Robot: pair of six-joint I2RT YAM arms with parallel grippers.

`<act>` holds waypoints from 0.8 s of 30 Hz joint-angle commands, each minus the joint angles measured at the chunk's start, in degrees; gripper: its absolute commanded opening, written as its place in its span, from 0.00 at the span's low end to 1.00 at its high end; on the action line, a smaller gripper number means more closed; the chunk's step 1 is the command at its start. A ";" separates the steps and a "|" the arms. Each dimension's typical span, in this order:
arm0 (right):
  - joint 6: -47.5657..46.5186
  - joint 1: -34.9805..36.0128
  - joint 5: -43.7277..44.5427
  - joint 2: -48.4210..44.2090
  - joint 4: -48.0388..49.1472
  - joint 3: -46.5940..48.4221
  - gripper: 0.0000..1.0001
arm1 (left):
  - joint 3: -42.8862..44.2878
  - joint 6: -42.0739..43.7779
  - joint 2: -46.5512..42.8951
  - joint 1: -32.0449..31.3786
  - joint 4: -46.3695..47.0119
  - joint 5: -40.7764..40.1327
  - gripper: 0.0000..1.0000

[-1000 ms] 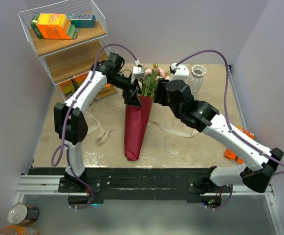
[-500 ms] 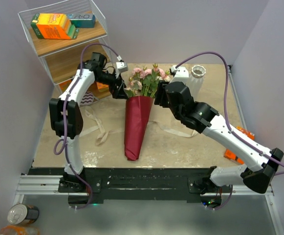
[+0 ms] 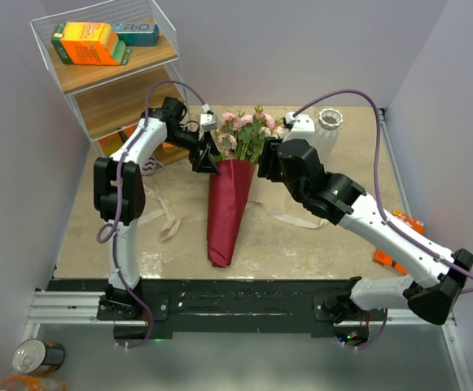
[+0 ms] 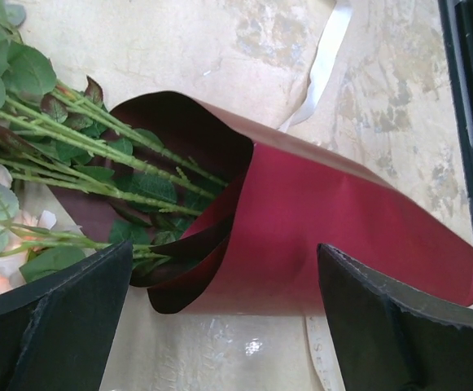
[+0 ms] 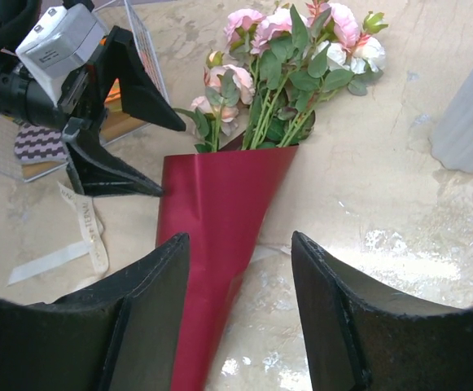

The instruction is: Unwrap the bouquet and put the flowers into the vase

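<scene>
- The bouquet (image 3: 229, 183) lies on the desk (image 3: 301, 244), flowers (image 3: 248, 130) in red paper (image 3: 222, 224).
- The vase (image 3: 327, 134) stands at the back, on the right.
- My left end effector (image 3: 207, 157) is wide open, empty, just left of the paper's mouth.
- My right end effector (image 5: 238, 243) is open, empty, by its right side.

Out past the left gripper (image 3: 206, 159), on its outer side, there's the wire shelf rack (image 3: 98, 81), white frame with wooden boards. On the top board sits an orange and green box (image 3: 85, 42), lying flat, with a dark teal box (image 3: 136, 32) right beside it. Lower down are orange packs (image 3: 120, 140) on the bottom level. A zigzag-patterned item (image 5: 41, 142) shows just behind that gripper in the right wrist view. Over to the right gripper (image 3: 262, 163). Well back from it, toward its arm's base, an orange packet (image 3: 392, 244) lies at the edge of the mottled beige table (image 3: 285, 244). Off the table, at the near-left corner, there's a tin can (image 3: 34, 355).
</scene>
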 commanded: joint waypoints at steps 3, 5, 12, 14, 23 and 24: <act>-0.56 -0.20 -1.40 -2.92 2.46 -0.42 0.55 | 0.66 1.47 0.98 -0.20 0.52 2.21 0.89; -0.47 -0.20 -1.14 -3.19 2.37 -0.51 0.55 | 1.27 3.23 0.80 -0.73 -1.41 1.95 0.76; -0.12 -0.20 -0.61 -3.54 2.11 -0.77 0.54 | 2.68 7.27 -1.04 -2.14 -7.21 0.55 0.19; -0.03 -0.20 -0.53 -3.89 2.11 -0.86 0.54 | 2.33 7.19 -1.92 -2.75 -7.83 -0.24 0.00; 0.67 -0.20 0.00 -5.91 2.02 -3.05 0.53 | 1.89 0.86 -5.87 -5.21 -3.09 -4.29 0.00; 0.58 -0.20 0.09 -6.00 2.11 -3.58 0.53 | 1.63 0.34 -6.58 -5.56 -1.43 -4.64 0.00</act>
